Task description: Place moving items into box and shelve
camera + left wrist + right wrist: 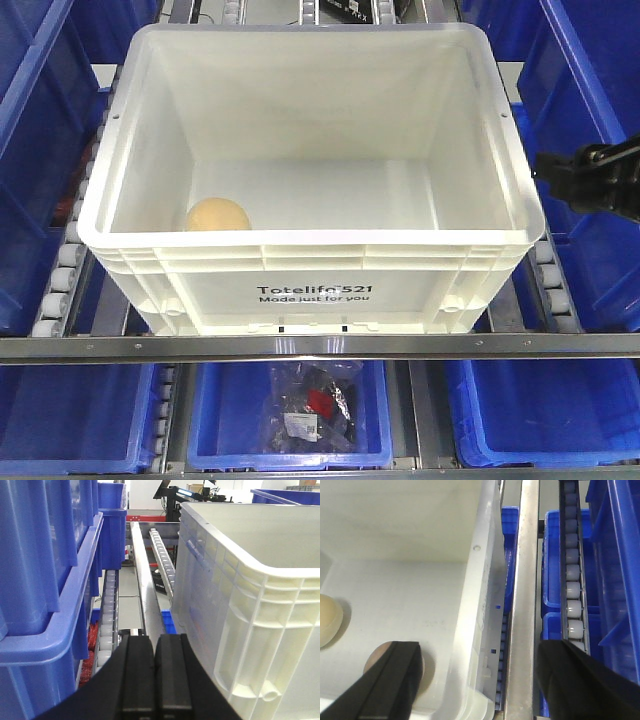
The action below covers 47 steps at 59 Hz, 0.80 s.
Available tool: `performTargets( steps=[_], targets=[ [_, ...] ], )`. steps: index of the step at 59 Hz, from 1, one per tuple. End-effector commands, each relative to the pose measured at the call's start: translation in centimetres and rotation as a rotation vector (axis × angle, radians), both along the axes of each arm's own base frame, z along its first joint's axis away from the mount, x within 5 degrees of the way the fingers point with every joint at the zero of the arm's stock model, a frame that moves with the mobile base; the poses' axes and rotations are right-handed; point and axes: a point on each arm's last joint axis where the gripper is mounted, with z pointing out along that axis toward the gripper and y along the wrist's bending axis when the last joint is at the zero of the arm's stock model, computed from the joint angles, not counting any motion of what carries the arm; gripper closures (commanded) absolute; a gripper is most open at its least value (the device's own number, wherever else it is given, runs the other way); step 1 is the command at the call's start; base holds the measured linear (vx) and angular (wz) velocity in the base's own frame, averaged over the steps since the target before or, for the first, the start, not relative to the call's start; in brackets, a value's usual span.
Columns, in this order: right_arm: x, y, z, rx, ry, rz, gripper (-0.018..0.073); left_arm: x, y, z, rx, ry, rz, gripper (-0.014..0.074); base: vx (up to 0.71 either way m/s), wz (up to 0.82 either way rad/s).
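Front view: the white box (310,180) sits on the roller shelf rails, printed side toward the camera, blue bins (290,420) all around it. One tan bun-like item (217,215) lies on the box floor in the near-left corner, so at least part of the loading looks done. The right gripper (565,175) hangs just outside the box's right rim; jaw state is unreadable from here.

Left wrist view: the left gripper (155,680) has its two pads pressed together, nothing between them, parked in front of the box's near-left corner. Probably staged to brace that side.

Right wrist view: the right gripper (475,680) is spread wide, both fingers outside the box, to the right of its right wall (480,605). It isn't grasping the rim. The pinkish-brown item (375,659) sits on the box floor partly hidden behind the left finger; the tan one (329,620) lies farther from that wall. Both items are inside; shelving remains.
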Motion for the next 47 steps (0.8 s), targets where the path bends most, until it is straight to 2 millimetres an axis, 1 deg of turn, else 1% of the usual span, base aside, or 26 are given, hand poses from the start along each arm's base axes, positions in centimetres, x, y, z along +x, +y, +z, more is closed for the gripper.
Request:
performTargets(
  steps=[1,4,8,13,17,23,29,33,38,43,44,47],
  targets=[
    [-1.1,-0.4,1.8,0.063,-0.15,-0.014,0.0047,-0.1,0.0,0.2,-0.028,-0.074,0.001,0.0604,0.0,0.0],
    [-2.5,-1.0,1.6,0.095,-0.194,-0.031,0.006,-0.1,0.0,0.2,-0.028,-0.074,0.001,0.0604,0.0,0.0],
    [-4.5,-2.0,0.3,0.122,-0.256,-0.076,0.0087,-0.1,0.0,0.2,-0.028,-0.074,0.001,0.0604,0.0,0.0],
    [-7.1,-3.2,-0.6,0.126,-0.35,-0.131,0.0144,-0.1,0.0,0.2,-0.028,-0.074,0.001,0.0604,0.0,0.0],
    [-9.1,-3.9,-1.6,0.104,-0.425,-0.17,0.0226,-0.1,0.0,0.2,-0.028,-0.074,0.001,0.0604,0.0,0.0],
    [-11.3,-4.6,-3.6,0.008,-0.492,-0.204,0.0354,-0.1,0.0,0.2,-0.028,-0.074,0.001,0.0604,0.0,0.0],
    [-12.5,-4.9,-5.8,-0.038,-0.524,-0.225,0.0493,-0.1,0.0,0.2,-0.028,-0.074,0.001,0.0603,0.0,0.0],
    [-12.7,-4.9,-7.5,-0.037,-0.53,-0.223,0.0573,-0.1,0.0,0.2,-0.028,-0.074,0.001,0.0603,0.0,0.0],
    [-12.7,-4.8,-9.4,-0.05,-0.579,-0.212,0.0571,-0.1,0.0,0.2,-0.028,-0.074,0.001,0.0603,0.0,0.0],
    [-12.8,-4.7,-10.8,-0.133,-0.688,-0.181,0.0569,-0.1,0.0,0.2,-0.028,-0.074,0.001,0.0603,0.0,0.0],
    [-12.8,-4.7,-11.4,-0.156,-0.7,-0.172,0.0568,-0.1,0.0,0.2,-0.028,-0.074,0.001,0.0603,0.0,0.0],
    [-12.8,-4.6,-12.0,-0.19,-0.763,-0.158,0.0568,-0.1,0.0,0.2,-0.028,-0.074,0.001,0.0603,0.0,0.0]
  ],
)
